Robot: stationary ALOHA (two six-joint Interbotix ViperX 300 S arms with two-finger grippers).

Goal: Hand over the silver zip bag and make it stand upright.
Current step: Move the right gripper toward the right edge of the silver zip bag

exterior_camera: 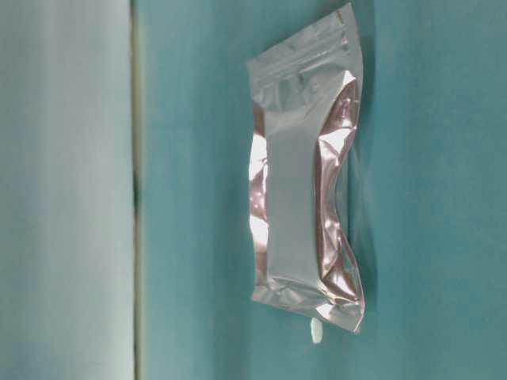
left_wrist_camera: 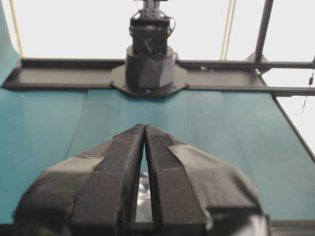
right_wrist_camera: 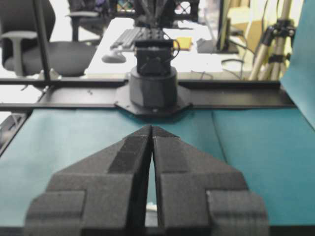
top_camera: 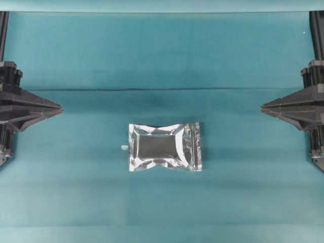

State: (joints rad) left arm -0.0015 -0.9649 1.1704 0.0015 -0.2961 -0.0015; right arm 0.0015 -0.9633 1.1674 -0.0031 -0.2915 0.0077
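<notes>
The silver zip bag (top_camera: pixel 165 147) lies flat in the middle of the teal cloth, its zip strip toward the right. The table-level view shows the silver zip bag (exterior_camera: pixel 305 170) crinkled, with a pale centre panel. My left gripper (top_camera: pixel 61 108) rests at the left edge, shut with its tips touching and nothing between them, far from the bag. At the right edge my right gripper (top_camera: pixel 262 107) is likewise shut and empty. In the left wrist view the left gripper (left_wrist_camera: pixel 144 126) points across the cloth, and a sliver of the bag (left_wrist_camera: pixel 143 201) shows between the fingers' bases. The right gripper (right_wrist_camera: pixel 151 127) has its tips together too.
A tiny pale scrap (top_camera: pixel 124 147) lies just left of the bag. The teal cloth (top_camera: pixel 162 61) covers the whole table. Each wrist view faces the opposite arm's black base (left_wrist_camera: pixel 149 64) at the far side. A fold line in the cloth (top_camera: pixel 152 89) runs left to right behind the bag.
</notes>
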